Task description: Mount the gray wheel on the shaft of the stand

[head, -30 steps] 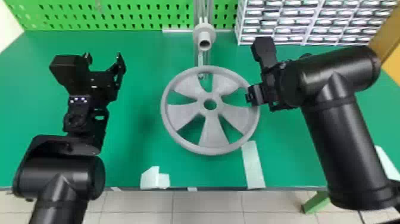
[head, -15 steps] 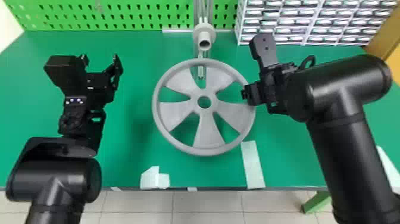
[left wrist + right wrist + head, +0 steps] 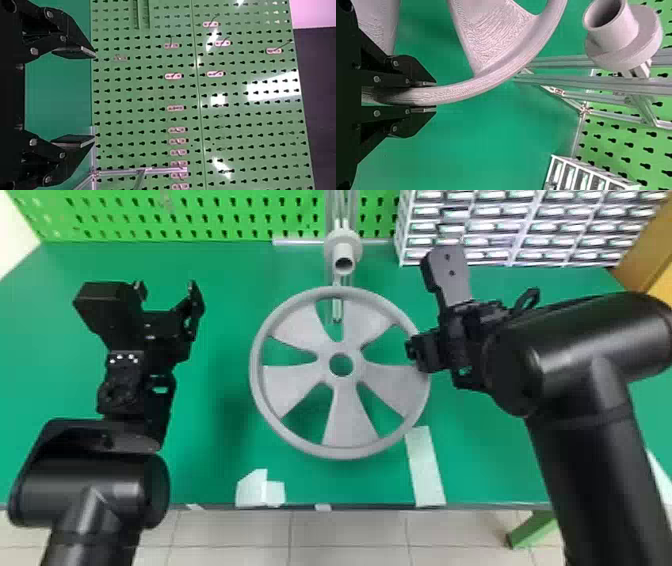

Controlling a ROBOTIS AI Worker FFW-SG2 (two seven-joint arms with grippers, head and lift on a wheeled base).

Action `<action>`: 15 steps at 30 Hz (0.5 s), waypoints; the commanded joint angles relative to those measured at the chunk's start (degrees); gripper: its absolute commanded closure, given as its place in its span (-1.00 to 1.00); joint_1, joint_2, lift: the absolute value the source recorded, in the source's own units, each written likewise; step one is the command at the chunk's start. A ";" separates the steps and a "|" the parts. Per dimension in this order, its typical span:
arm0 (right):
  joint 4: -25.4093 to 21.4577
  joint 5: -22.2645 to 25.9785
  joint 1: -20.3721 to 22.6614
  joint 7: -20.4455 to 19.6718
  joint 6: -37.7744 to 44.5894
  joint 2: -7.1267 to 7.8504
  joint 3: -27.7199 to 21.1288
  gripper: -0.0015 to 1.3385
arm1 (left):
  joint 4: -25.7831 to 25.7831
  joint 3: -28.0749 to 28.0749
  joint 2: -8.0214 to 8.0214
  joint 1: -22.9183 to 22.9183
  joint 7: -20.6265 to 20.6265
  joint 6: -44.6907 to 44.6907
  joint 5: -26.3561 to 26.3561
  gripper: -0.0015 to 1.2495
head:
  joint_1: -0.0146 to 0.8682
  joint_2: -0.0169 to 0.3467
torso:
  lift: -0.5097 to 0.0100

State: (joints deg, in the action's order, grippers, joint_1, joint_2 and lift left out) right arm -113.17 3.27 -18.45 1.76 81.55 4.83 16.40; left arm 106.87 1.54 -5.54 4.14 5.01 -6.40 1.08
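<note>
Along the near edge of the green tabletop [image 3: 220,470]: one long pale strip [image 3: 426,470] and one angular white patch [image 3: 252,490]. Next, two black grippers, two fingers each. Left gripper [image 3: 166,286]: at the left, fingers spread wide, nothing between them. Right gripper [image 3: 416,354]: at the right, fingers closed on the rim of the gray wheel [image 3: 347,422], one to each side of it. Gray wheel: one, between the grippers, nearer than the shaft [image 3: 343,254] and apart from it. Beyond: one shaft, one stand [image 3: 337,310] of metal rails, one green pegboard [image 3: 225,217], one white drawer cabinet [image 3: 465,232].

Wheel, particulars: matte, round, five flaring spokes, five openings, a round hub with one open hole; fine ridged lines on its surface in the right wrist view. Shaft: pale gray, a hollow tube with a broad round collar.

Obscured: a short piece of the rim, behind the right gripper's fingers; the stand's lower part, partly behind the wheel; cabinet and pegboard, cut off at the head view's top edge. Whether the wheel touches the tabletop cannot be told.
</note>
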 commanded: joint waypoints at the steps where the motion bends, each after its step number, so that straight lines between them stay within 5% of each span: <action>1: -1.97 -0.46 0.43 0.00 0.28 0.09 -0.06 0.76 | 0.00 -0.04 0.00 -0.01 0.00 -0.11 -0.11 -0.21 | 0.99 -0.62 | 0.57; 15: -6.19 -0.63 0.96 0.00 -1.13 0.62 -0.50 0.76 | 0.00 -0.30 0.00 -0.10 0.09 -0.37 -0.20 -0.21 | 0.99 -0.62 | 0.57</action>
State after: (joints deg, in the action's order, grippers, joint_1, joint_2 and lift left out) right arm -118.77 2.66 -17.58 1.76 81.33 5.34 16.04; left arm 106.88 1.37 -5.54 4.04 5.10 -6.62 0.87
